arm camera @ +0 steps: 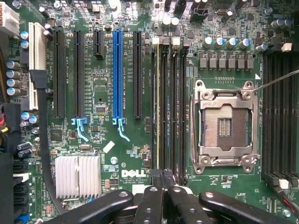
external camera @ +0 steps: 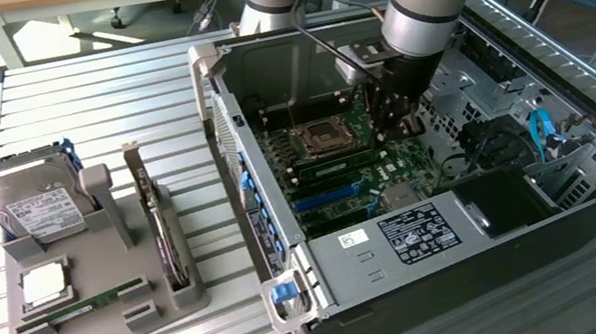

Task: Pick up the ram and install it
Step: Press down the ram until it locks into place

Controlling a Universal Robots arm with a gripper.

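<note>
A thin green ram stick (arm camera: 158, 107) stands edge-on in one of the black memory slots beside the empty silver processor socket (arm camera: 225, 126). In the exterior view the same ram (external camera: 334, 163) lies low on the motherboard inside the open computer case (external camera: 455, 222). My gripper (arm camera: 163, 181) is shut with nothing held between its dark fingers (arm camera: 150, 205), and its tips sit right at one end of that slot row. Whether the tips touch the ram I cannot tell. From outside, the gripper (external camera: 395, 124) reaches down into the case just past the socket.
A grey holder (external camera: 74, 289) at the exterior view's left carries a hard drive (external camera: 36, 208), a square silver chip (external camera: 44, 283), a second green stick (external camera: 83, 306) and a dark upright card (external camera: 163, 237). Blue and black expansion slots (arm camera: 117, 74), a heatsink (arm camera: 77, 175) and cables crowd the board.
</note>
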